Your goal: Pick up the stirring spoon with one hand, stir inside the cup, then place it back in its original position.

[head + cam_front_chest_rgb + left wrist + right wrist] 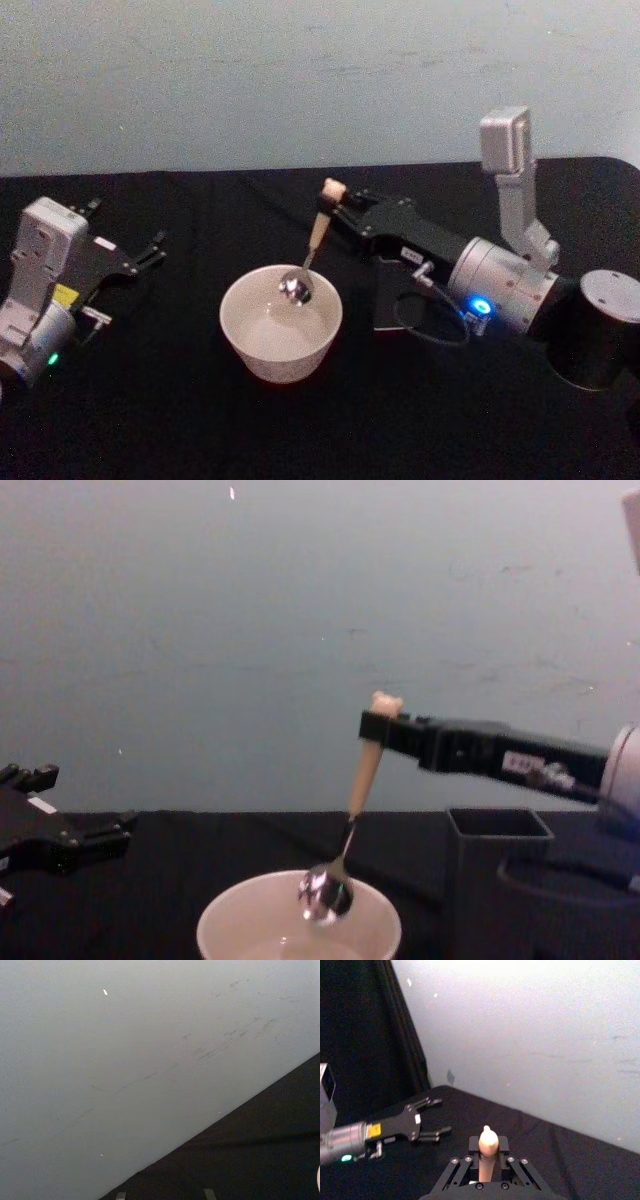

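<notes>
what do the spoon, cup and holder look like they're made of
Stirring spoon: cream matte handle, probably plastic or wood; stem and bowl are shiny with bright reflections, likely metal.
Cup: cream-white, smooth with a soft sheen, likely ceramic, possibly plastic.
Holder: dark grey, thin flat walls, matte; plastic or metal, hard to tell.

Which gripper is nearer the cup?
Right. The right gripper holds the spoon just behind the cup, with the spoon's bowl at the cup's mouth. The left gripper sits well off to the cup's left, jaws open.
</notes>
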Action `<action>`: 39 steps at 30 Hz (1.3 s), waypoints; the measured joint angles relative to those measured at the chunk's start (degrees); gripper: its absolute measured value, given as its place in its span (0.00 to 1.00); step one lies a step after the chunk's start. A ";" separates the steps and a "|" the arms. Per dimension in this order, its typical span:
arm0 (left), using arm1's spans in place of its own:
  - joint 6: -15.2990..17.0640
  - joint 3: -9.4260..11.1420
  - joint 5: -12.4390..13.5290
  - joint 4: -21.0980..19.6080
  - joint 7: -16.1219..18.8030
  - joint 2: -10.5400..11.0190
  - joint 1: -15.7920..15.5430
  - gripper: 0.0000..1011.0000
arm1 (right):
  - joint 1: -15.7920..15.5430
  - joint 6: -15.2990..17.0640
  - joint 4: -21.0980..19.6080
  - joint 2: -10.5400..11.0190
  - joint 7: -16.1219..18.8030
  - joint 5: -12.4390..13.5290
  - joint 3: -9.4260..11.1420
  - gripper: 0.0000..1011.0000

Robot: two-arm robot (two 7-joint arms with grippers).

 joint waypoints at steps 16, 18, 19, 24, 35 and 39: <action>0.00 0.00 0.00 0.00 0.00 0.00 0.00 0.99 | -1.88 0.07 -6.12 1.89 -4.16 3.86 5.01 0.22; 0.00 0.00 0.00 0.00 0.00 0.00 0.00 0.99 | -2.30 -0.24 -7.07 2.38 -4.44 4.23 5.64 0.22; 0.00 0.00 0.00 0.00 0.00 0.00 0.00 0.99 | -2.50 -0.39 -7.42 2.58 -4.57 4.31 5.84 0.22; 0.00 0.00 0.00 0.00 0.00 0.00 0.00 0.99 | -4.07 -1.28 -9.50 3.87 -5.27 4.84 7.33 0.22; 0.00 0.00 0.00 0.00 0.00 0.00 0.00 0.99 | -10.01 -2.74 -13.99 8.25 -6.71 5.67 11.92 0.22; 0.00 0.00 0.00 0.00 0.00 0.00 0.00 0.99 | -11.35 -2.75 -13.89 8.69 -7.54 5.65 12.79 0.22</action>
